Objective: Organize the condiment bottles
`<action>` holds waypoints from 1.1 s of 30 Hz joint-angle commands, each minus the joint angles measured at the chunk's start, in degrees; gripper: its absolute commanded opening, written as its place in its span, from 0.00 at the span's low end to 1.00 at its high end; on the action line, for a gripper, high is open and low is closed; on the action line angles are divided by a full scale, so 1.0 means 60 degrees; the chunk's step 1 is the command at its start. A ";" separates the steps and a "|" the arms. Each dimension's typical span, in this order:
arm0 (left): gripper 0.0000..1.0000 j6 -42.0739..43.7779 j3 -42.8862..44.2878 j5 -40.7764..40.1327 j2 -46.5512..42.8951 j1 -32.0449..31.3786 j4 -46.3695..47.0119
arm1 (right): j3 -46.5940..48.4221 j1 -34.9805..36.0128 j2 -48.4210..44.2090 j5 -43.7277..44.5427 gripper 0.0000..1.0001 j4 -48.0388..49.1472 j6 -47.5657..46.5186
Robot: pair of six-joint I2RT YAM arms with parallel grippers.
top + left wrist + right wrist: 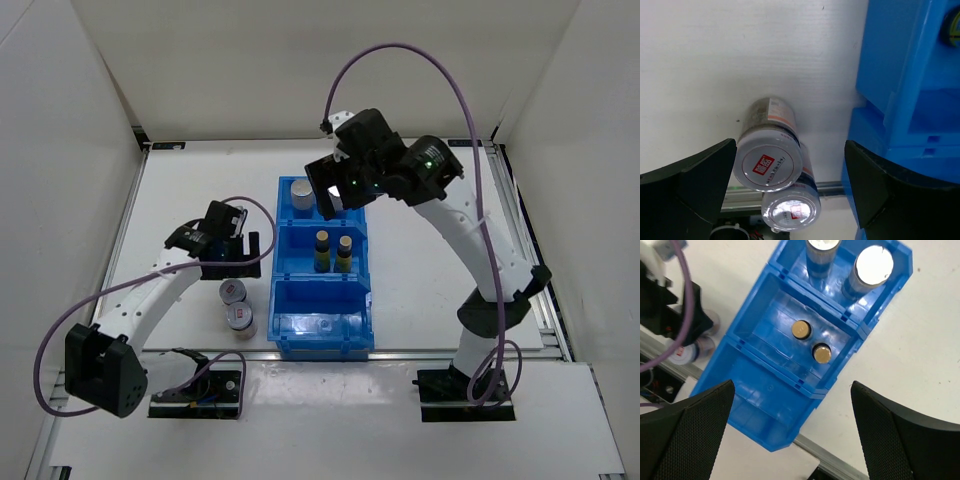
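Note:
Two squat silver-topped bottles [232, 292] [240, 317] with red marks stand together on the table left of the blue bin [283, 300]. My left gripper [232, 262] hovers open just behind them. In its wrist view the nearer bottle [768, 162] and the other bottle [791, 210] lie between the fingers [690, 185], untouched. Two slim yellow bottles [322, 245] [345, 248] stand in the middle compartment. A silver-capped tall bottle [302, 193] stands in the far compartment; a second [870, 267] shows beside it. My right gripper [340, 195] hangs open above that end, holding nothing.
The bin's near compartment [765, 405] holds nothing. A metal rail [830, 460] runs along the table's near edge. White walls enclose the table on three sides. The bin's left wall [910, 100] rises close beside my left gripper's right finger.

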 commanded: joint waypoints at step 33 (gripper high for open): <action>1.00 -0.2576 -0.0429 0.1272 0.0734 0.0759 -0.1362 | -0.2532 -0.0602 -0.1109 -0.0157 1.00 0.0027 0.0061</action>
